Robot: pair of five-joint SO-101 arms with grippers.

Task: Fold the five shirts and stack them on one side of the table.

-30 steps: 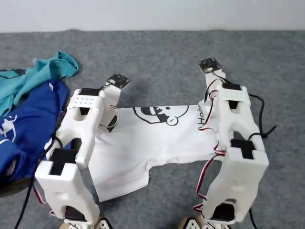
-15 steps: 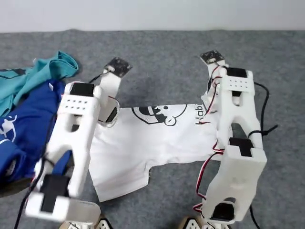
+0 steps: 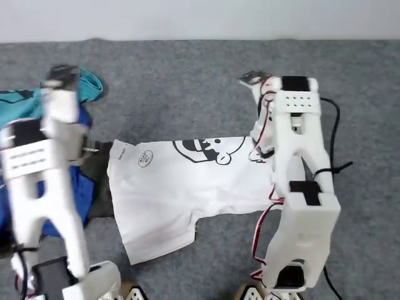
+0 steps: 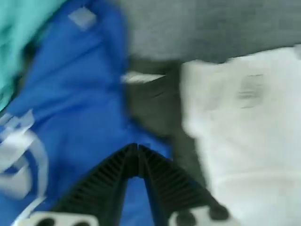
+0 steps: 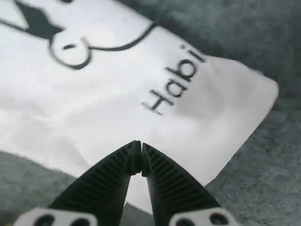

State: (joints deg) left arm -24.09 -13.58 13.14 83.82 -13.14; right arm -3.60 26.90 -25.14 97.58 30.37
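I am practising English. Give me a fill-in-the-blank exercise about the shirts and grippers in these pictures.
The spread-out shirt is ___.
The left gripper hangs over a ___ shirt.
On the right gripper the jaws are ___.
Missing words: white, blue, shut.

soft, even light is falling from overhead across the high view, leaving the grey mat evenly lit from 9 o'clock to 3 o'clock. the white shirt is glowing brightest at the centre without burning out. a faint shadow is pooling under the right arm around 5 o'clock, and a thin one is edging the shirt's hem at 6 o'clock. in the right wrist view, the shirt is dimming to grey near the right gripper.
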